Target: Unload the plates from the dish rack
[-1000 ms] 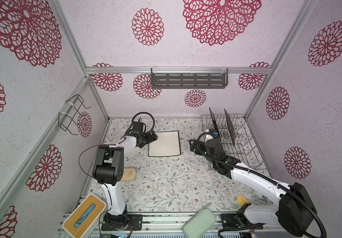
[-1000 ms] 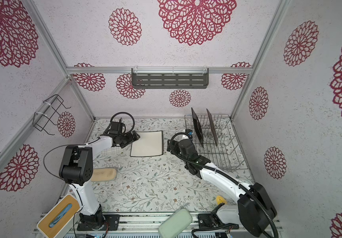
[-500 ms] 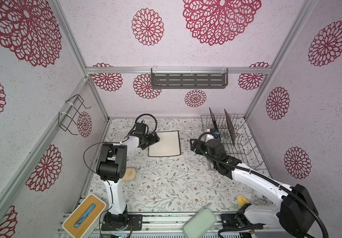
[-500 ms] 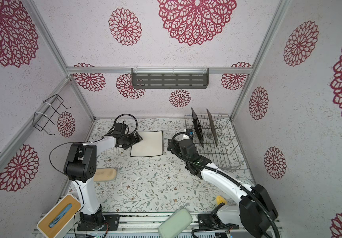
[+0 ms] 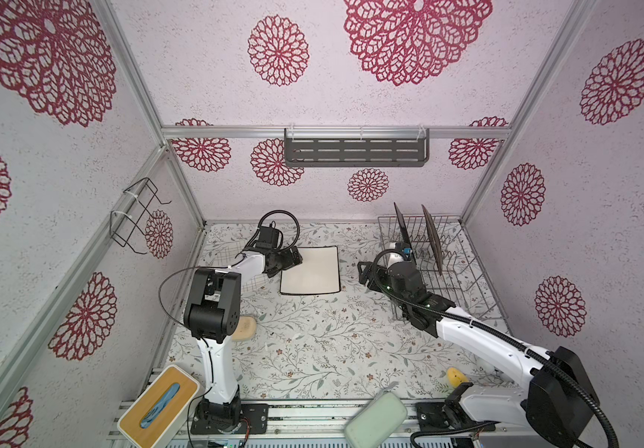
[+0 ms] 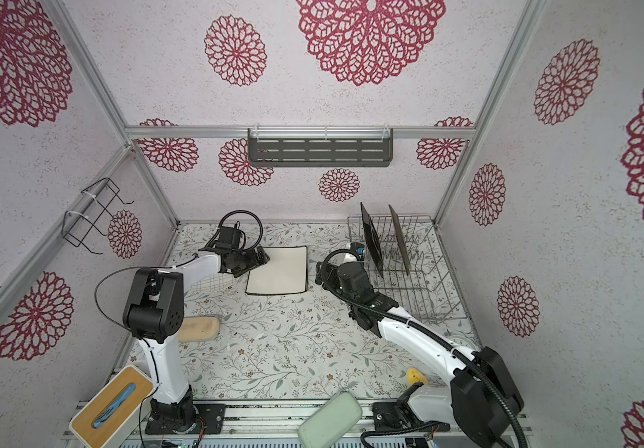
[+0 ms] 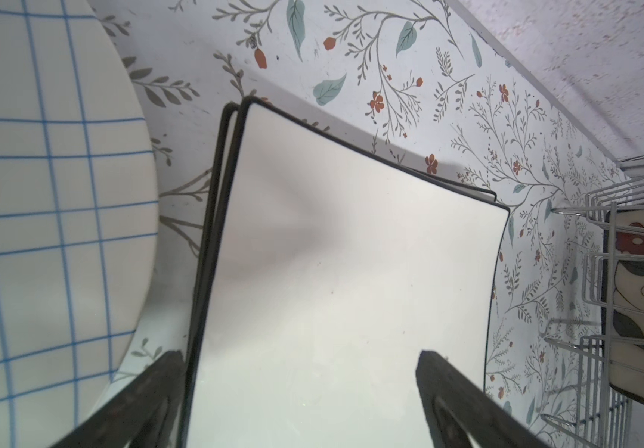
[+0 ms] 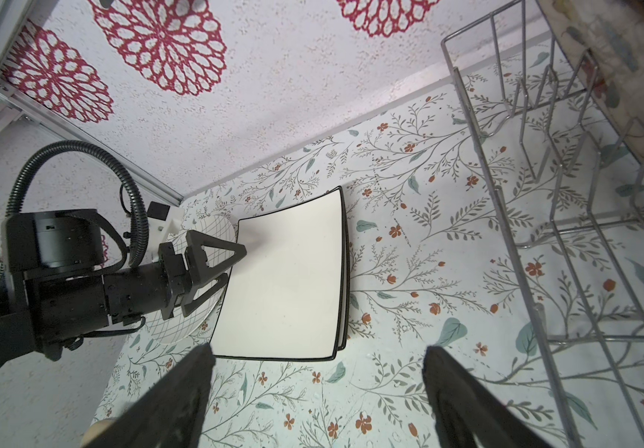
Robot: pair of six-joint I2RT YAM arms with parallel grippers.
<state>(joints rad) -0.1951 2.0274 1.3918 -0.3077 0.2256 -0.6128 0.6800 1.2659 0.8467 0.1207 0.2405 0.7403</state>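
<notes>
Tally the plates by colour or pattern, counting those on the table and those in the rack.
Round cream plate with grid lines: 1
White square plates with black rim, stacked: 2
Cream floral plate, in the dish rack: 1
Brown plate, in the rack: 1
Total: 5

Legend, a top view: a dark plate [image 6: 371,241] and a brown plate [image 6: 399,240] stood on edge between the prongs of the dish rack [image 6: 435,279]. A white black-rimmed plate [image 6: 279,271] lay flat on the table [image 6: 293,341], with the left gripper [image 6: 261,256] at its far left corner. A grid-lined plate [image 6: 206,285] showed under the left arm. The right gripper [image 6: 319,276] hung left of the rack.
</notes>
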